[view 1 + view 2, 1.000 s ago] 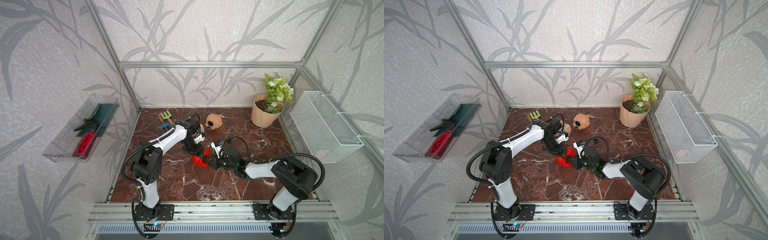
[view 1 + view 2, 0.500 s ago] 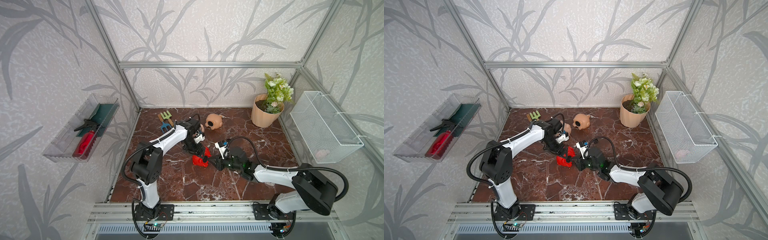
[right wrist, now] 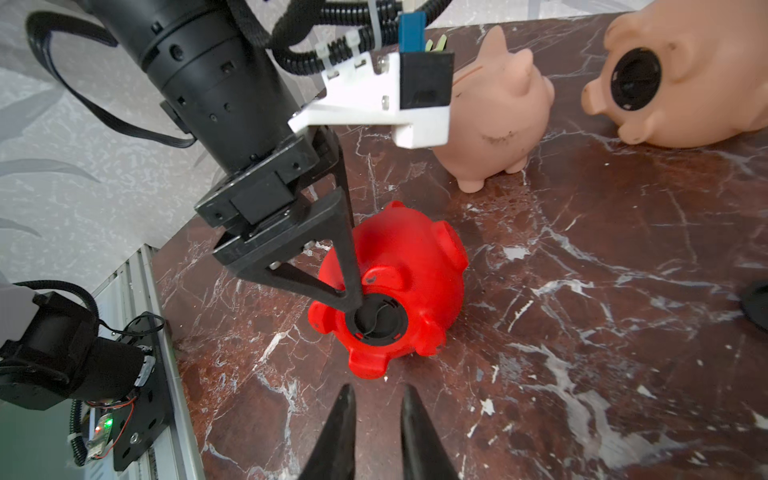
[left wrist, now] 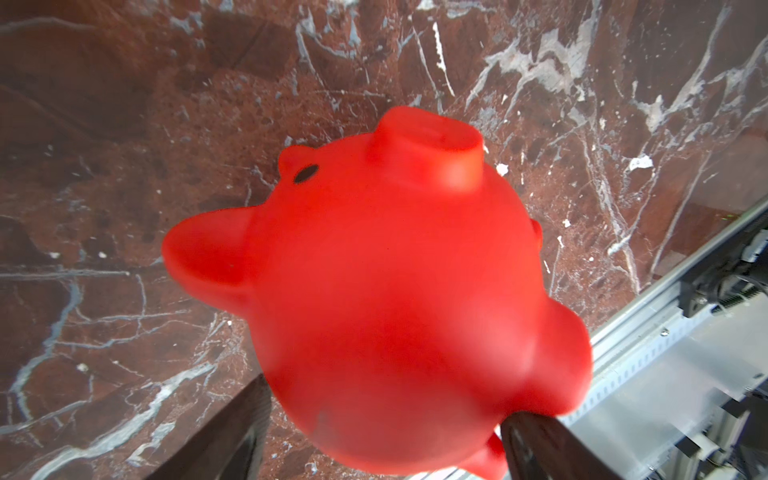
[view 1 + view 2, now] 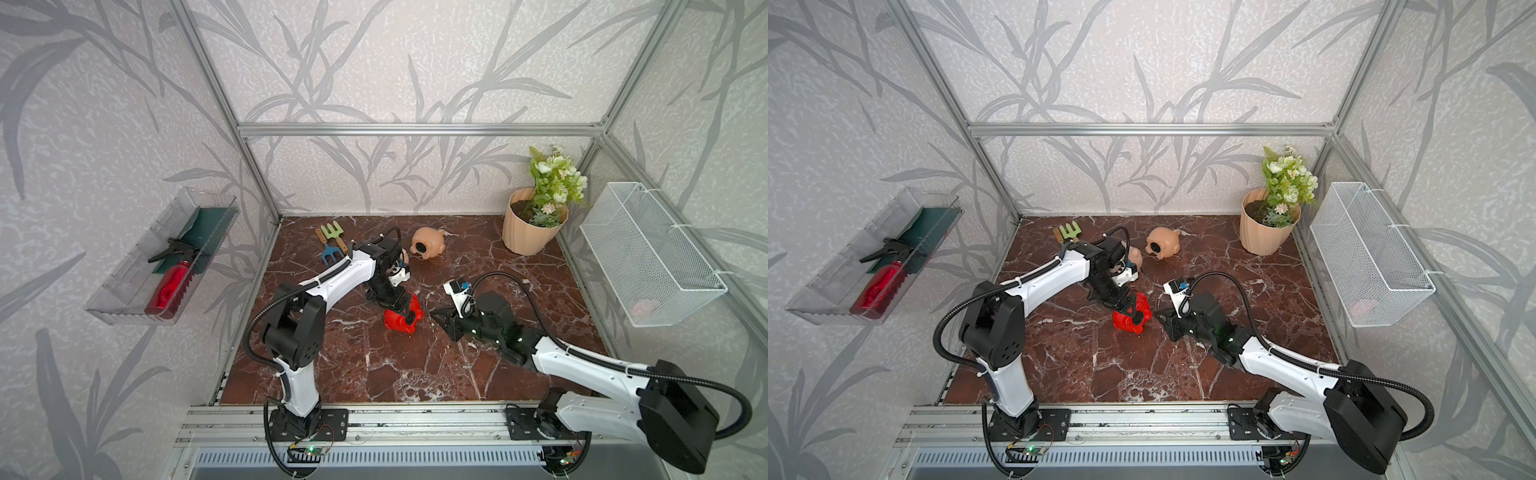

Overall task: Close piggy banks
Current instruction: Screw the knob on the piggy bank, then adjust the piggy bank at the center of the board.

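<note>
- The red piggy bank (image 5: 395,323) lies on its side on the marble floor (image 5: 374,365), near the middle, between the two grippers.
- Its long axis runs roughly front to back, with the snout toward the back wall. Its legs and belly hole face the right gripper (image 3: 378,399).
- A black plug (image 3: 380,322) sits in that belly hole.
- The left gripper (image 3: 351,305) reaches down over the red pig's body with its fingers wide apart, one on either side. Whether they pinch it cannot be told.
- The right gripper hangs low just beside the pig and apart from it, jaws parted by a narrow gap and holding nothing.
- Behind the left wrist, the upright tan piggy bank (image 3: 498,112) stands on its feet, coin slot up.
- The tipped tan piggy bank (image 3: 685,83) lies beside it on its side, belly hole facing the front.
</note>
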